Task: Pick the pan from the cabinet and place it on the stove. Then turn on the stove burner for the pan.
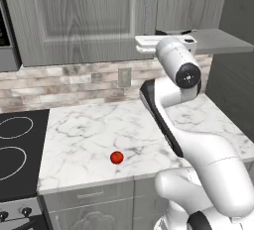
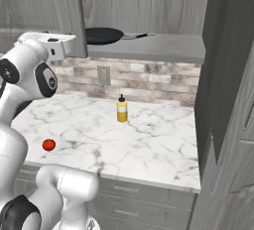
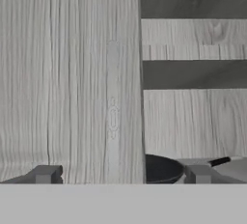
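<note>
The hand [image 3: 120, 175] is raised to the cabinet [image 2: 144, 6], fingers spread wide and holding nothing. The pan [image 2: 103, 35] lies just beyond it at the shelf's left end, handle pointing right; a cabinet door edge [image 3: 141, 73] stands partly between them. Below, a tomato [image 1: 116, 157] sits near the tabletop's [image 1: 99, 130] front edge, a yellow bottle [image 2: 121, 109] toward the back. The stove [image 1: 20, 149] lies left.

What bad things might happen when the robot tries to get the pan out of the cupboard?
1. The pan sits partly behind the cabinet door edge, so the open fingers might bump the door on the way in.
2. Its thin handle points away from the arm, so a rim grab might slip.
3. A dropped pan could hit the yellow bottle below.
</note>
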Robot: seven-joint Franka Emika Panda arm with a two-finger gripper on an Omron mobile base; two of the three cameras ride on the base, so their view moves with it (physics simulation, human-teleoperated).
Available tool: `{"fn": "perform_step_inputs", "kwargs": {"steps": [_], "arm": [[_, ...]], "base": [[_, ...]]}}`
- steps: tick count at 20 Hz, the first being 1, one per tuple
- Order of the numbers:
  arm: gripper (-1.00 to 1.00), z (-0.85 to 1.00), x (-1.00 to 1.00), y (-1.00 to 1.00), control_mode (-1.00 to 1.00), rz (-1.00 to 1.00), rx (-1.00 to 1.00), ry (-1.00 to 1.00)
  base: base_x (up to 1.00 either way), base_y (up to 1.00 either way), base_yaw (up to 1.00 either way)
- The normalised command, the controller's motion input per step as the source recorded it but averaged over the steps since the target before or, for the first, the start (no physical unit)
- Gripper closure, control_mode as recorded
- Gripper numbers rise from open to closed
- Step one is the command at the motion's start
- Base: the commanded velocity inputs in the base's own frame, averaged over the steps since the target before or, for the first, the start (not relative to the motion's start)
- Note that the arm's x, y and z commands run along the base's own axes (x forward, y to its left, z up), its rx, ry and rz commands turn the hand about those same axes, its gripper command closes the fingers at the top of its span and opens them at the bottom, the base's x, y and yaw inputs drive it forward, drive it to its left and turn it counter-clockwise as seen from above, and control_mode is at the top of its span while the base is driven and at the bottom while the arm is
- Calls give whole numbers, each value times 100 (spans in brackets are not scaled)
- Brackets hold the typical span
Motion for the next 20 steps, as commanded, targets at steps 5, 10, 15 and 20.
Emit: {"fn": "perform_step_inputs", "kwargs": {"steps": [5, 10, 15, 20], "arm": [[-100, 0, 47, 2, -100, 2, 0, 3], [-100, 0, 44, 1, -100, 4, 0, 0], [-100, 0, 43, 1, -100, 4, 0, 0], [-100, 0, 45, 5, -100, 1, 0, 0]], "base": [[0, 0, 0], [0, 0, 0], [0, 0, 0], [0, 0, 0]]}}
